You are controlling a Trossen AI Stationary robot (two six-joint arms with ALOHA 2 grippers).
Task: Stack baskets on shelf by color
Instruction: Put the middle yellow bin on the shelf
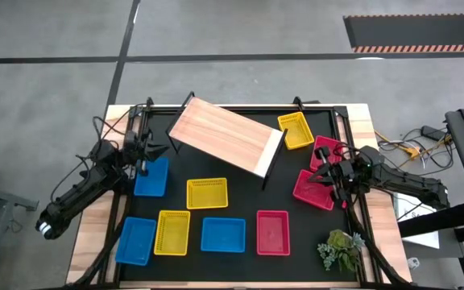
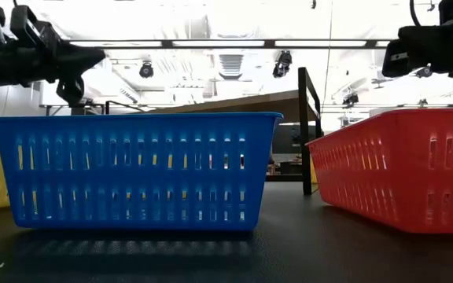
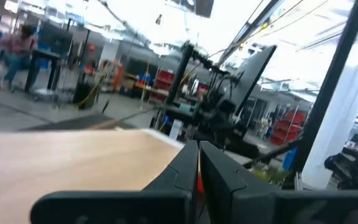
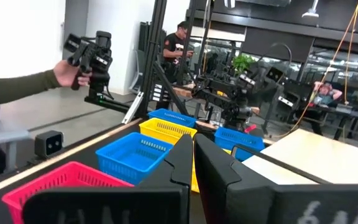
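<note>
Nearest the front edge of the black-topped table (image 1: 248, 258), seen from above, four baskets lie in a row: a blue basket (image 1: 135, 241), a yellow basket (image 1: 172, 232), a second blue basket (image 1: 222, 234) and a red basket (image 1: 273, 232). The first, second and fourth have their long axes running front to back; the second blue one lies crosswise. A small green plant (image 1: 341, 249) sits at the front right corner.

Farther in, a yellow basket (image 1: 207, 192) lies crosswise at the middle, a blue one (image 1: 151, 177) stands lengthwise to the left, and two red ones (image 1: 313, 190) (image 1: 325, 151) sit tilted at the right, touching or overlapping.

Behind them the shelf (image 1: 225, 135) stands skewed, its long axis running diagonally from back left to front right, with a yellow basket (image 1: 296, 130) just beside its right end.

The left tool (image 1: 154, 151) is clenched and empty, near the shelf's left end; the right tool (image 1: 319, 176) is likewise clenched and empty, over the red pair.

Beyond the table lies grey floor; the right wrist view shows a workshop and a person's sleeved arm (image 4: 17, 87) holding a dark device.
</note>
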